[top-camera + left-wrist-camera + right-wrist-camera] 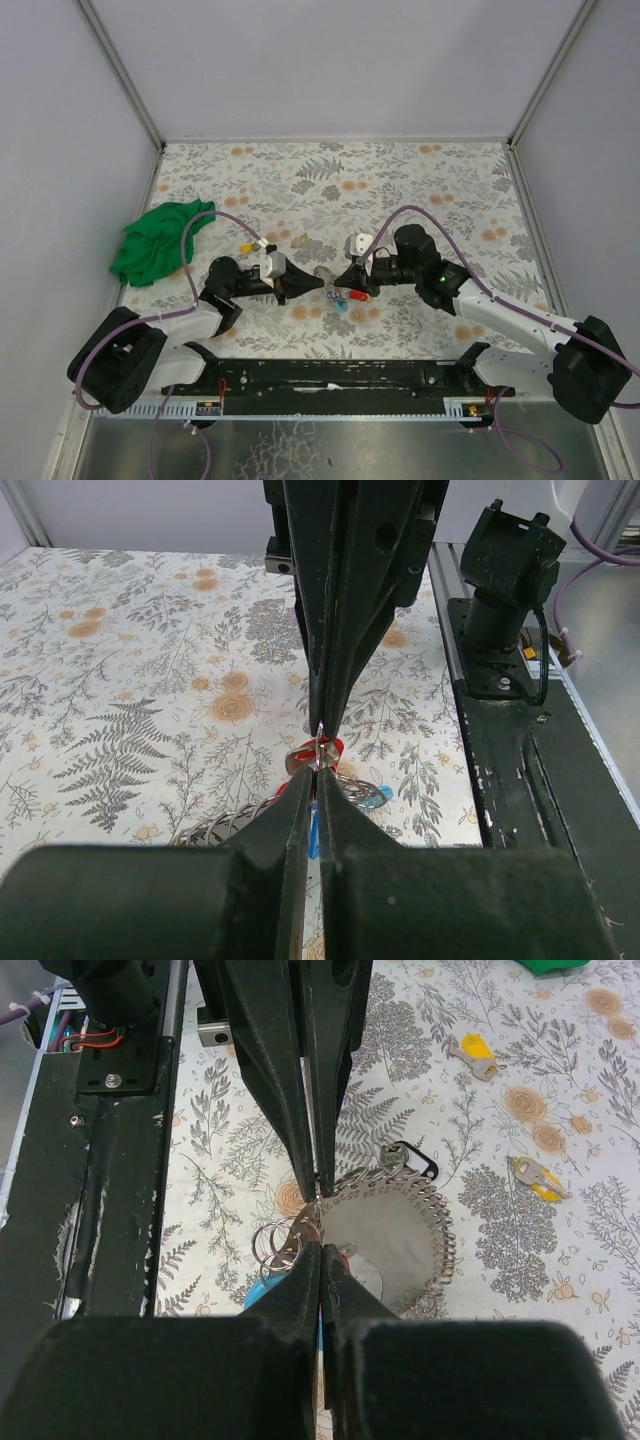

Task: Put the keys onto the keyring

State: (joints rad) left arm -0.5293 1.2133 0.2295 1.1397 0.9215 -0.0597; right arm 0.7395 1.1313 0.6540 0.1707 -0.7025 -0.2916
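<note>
The keyring is a silver numbered plate edged with small rings (400, 1225), with a black clip (410, 1165); it is held up in the air between both grippers (325, 275). My left gripper (318, 283) (318, 770) is shut on the plate's edge. My right gripper (342, 282) (320, 1250) faces it tip to tip and is shut on a thin metal piece, seemingly the red-tagged key (335, 748) (357, 296). A blue-tagged key (340, 302) (380, 795) hangs or lies just below. Loose split rings (275, 1245) sit beside the right fingertips.
Two yellow-tagged keys lie farther back on the floral mat (475, 1055) (540, 1178), also in the top view (245, 243) (300, 238). A green cloth (160, 240) is bunched at the left. The black base rail (330, 375) runs along the near edge.
</note>
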